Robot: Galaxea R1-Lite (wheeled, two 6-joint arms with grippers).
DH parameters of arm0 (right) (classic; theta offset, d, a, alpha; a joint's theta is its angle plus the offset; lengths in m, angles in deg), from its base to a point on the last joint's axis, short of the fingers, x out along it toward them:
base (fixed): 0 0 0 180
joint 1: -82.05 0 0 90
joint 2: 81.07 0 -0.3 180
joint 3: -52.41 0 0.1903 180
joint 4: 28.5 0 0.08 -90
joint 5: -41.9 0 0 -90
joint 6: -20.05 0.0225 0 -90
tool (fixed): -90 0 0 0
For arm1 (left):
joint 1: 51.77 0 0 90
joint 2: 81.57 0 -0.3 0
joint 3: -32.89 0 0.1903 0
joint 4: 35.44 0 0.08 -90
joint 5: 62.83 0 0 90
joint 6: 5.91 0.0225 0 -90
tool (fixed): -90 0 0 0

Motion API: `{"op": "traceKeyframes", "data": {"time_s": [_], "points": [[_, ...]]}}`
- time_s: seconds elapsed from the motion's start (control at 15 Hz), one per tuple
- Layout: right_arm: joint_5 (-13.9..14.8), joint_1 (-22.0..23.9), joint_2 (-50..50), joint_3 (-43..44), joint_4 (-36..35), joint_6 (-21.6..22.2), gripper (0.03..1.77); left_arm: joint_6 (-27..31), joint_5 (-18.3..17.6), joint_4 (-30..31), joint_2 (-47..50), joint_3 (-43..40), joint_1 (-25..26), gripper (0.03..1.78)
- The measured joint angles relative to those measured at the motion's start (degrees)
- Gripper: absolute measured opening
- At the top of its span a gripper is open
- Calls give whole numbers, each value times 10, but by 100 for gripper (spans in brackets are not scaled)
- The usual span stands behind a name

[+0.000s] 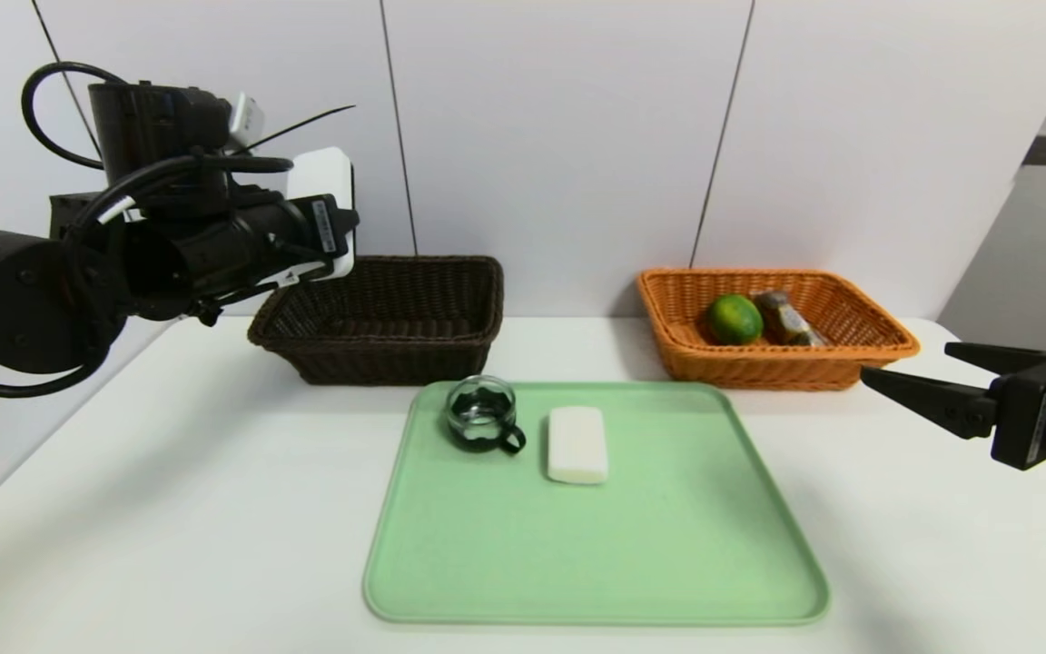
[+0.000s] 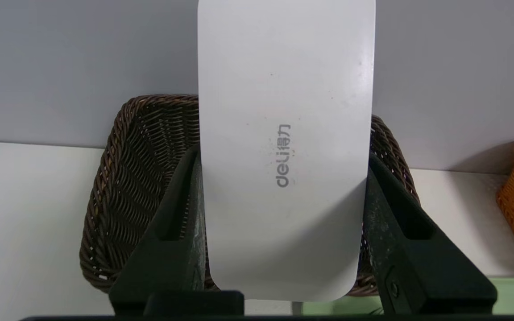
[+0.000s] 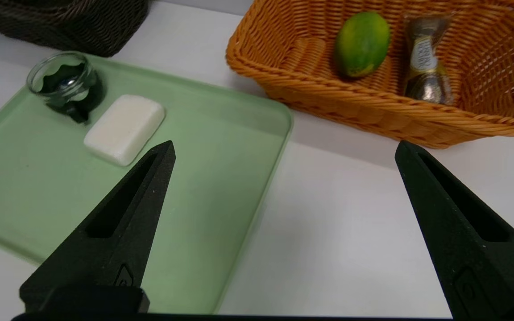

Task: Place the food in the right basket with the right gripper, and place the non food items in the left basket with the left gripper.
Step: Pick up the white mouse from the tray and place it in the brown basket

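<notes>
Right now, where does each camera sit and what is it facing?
Head: high, looking down at the green tray, both baskets and both arms.
Left wrist: behind the left hand, which grips the white case, facing the dark basket.
Right wrist: behind the open right hand, facing tray and orange basket.
All share the tray.

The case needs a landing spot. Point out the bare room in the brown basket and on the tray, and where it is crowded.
The dark brown basket shows nothing inside. The left gripper holds the white case above its left rim. On the green tray, the near half and right side are bare; the glass cup and white bar crowd its far left corner.
</notes>
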Motion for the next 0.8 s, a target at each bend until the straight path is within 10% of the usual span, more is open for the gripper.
{"op": "traceKeyframes", "data": {"time_s": [0.8], "points": [[4,8,5,-13,-2,10,170,63,-2,116,-154,13,29,98]]}}
